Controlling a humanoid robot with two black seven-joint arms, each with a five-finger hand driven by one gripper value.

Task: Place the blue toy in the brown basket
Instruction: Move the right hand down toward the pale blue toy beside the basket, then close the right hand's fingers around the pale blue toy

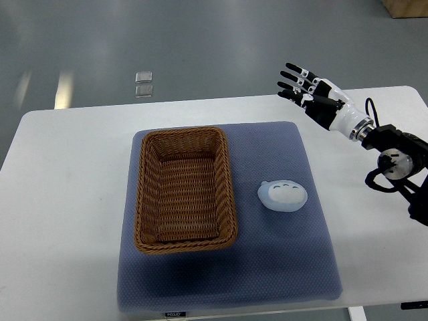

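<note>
1. Starting at the left, the brown wicker basket (186, 190) is sitting on the left half of the blue-grey mat (227, 287), which is lying on the white table (67, 200). The basket is standing with its long axis running from the far side toward me, and I am seeing nothing inside it.

2. Moving right, the pale blue toy (283, 195) is lying flat on the mat just beside the basket's right wall, apart from it, roughly level with the basket's middle. It is a rounded, slightly flattened oval, and its long axis is running left to right across the picture, so at right angles to the basket's. Its marked upper face is turning up toward the camera; I cannot tell a clear front end.

3. Further right, my right hand (309, 90) is hovering above the table's far right edge, fingers spread and extended, holding nothing, fingertips pointing up and to the left.

4. From that hand the toy is lying toward me and a little to the left, well apart. I judge I am needing to swing the hand down and back to reach it.

5. My left arm is not showing anywhere, so the right hand is the nearer one for the pick.
</note>
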